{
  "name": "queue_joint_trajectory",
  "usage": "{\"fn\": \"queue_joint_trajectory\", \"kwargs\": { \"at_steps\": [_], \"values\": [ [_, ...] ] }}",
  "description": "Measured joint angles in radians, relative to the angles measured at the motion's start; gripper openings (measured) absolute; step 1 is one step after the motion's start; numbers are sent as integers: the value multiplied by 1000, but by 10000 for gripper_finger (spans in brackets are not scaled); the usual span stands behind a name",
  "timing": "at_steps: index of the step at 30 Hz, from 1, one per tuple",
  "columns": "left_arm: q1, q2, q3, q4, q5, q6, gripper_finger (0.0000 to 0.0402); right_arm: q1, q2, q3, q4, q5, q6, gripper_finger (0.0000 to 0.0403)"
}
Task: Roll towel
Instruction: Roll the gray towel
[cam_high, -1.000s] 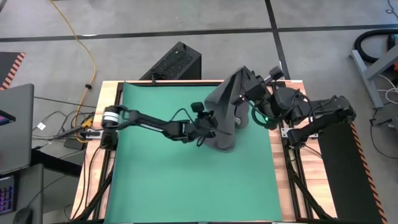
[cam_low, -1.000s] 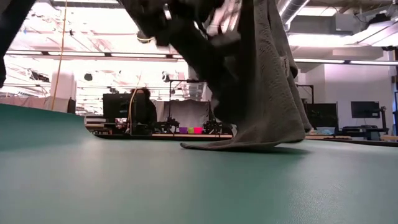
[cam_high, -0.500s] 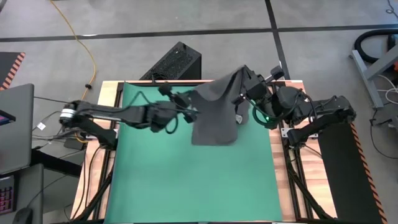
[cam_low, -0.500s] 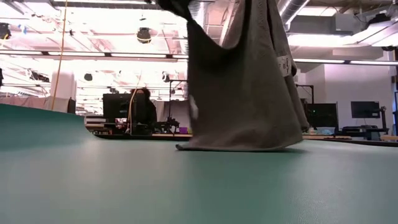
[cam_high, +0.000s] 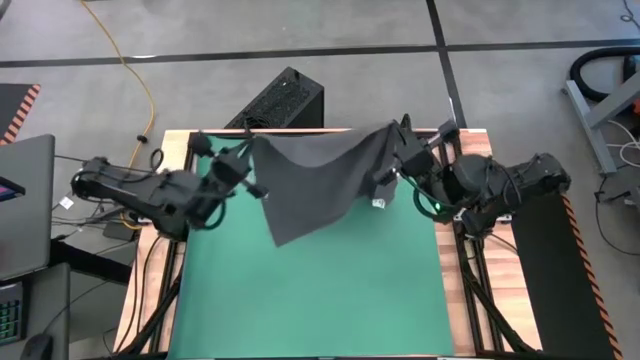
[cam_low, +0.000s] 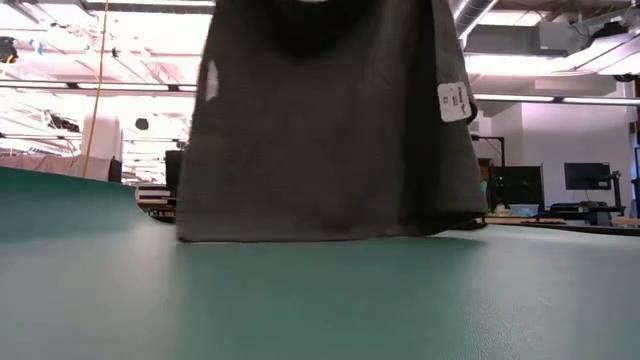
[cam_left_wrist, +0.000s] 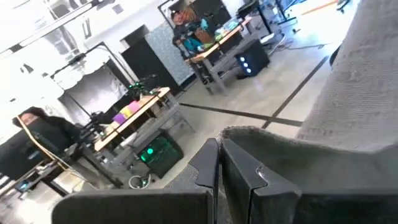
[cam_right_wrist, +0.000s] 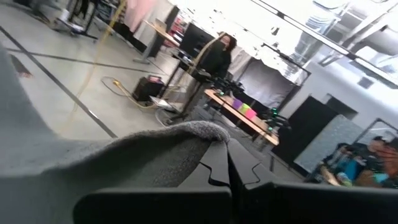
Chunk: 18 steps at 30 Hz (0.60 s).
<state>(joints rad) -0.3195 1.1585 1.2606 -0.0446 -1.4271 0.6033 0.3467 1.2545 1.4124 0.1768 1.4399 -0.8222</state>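
The dark grey towel (cam_high: 315, 180) hangs spread as a sheet between my two grippers above the far half of the green mat (cam_high: 310, 290). My left gripper (cam_high: 247, 160) is shut at the towel's upper left corner, and my right gripper (cam_high: 398, 157) is shut at its upper right corner. In the low view the towel (cam_low: 330, 130) hangs broad, with its white tag (cam_low: 455, 101) near the right edge. Its lower edge (cam_low: 300, 238) reaches down to the mat; whether it touches, I cannot tell. My left gripper pinches the towel's upper left corner (cam_left_wrist: 249, 135) between its two shut fingers (cam_left_wrist: 211, 168), which point about level. The cloth runs from there toward the other arm and hangs below. My right gripper pinches the upper right corner (cam_right_wrist: 202, 132) between its shut fingers (cam_right_wrist: 217, 163), held about level. The cloth sags slightly between the two holds.
The mat covers nearly the whole tabletop, and its near half lies bare. A black box (cam_high: 285, 100) stands just beyond the far edge. A laptop (cam_high: 25, 205) and cables lie to the left. A seated person (cam_right_wrist: 217, 53) shows in the room beyond.
My left gripper has risen and drawn back toward the table's far left, taking its corner of the towel along. The towel, which hung bunched from my right gripper with its lower end crumpled on the mat, has spread into a wide hanging sheet. My right gripper has shifted slightly right.
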Motion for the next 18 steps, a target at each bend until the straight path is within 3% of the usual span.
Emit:
{"fn": "queue_joint_trajectory", "kwargs": {
  "at_steps": [5,9,18],
  "values": [
    [-168,-6,0,140,-140,131,0,117,11,0,24,51,2,0],
    [-276,0,0,312,-144,266,0,223,11,0,72,118,3,0],
    [-409,0,1,478,-144,251,0,427,11,0,286,132,12,0]
  ]
}}
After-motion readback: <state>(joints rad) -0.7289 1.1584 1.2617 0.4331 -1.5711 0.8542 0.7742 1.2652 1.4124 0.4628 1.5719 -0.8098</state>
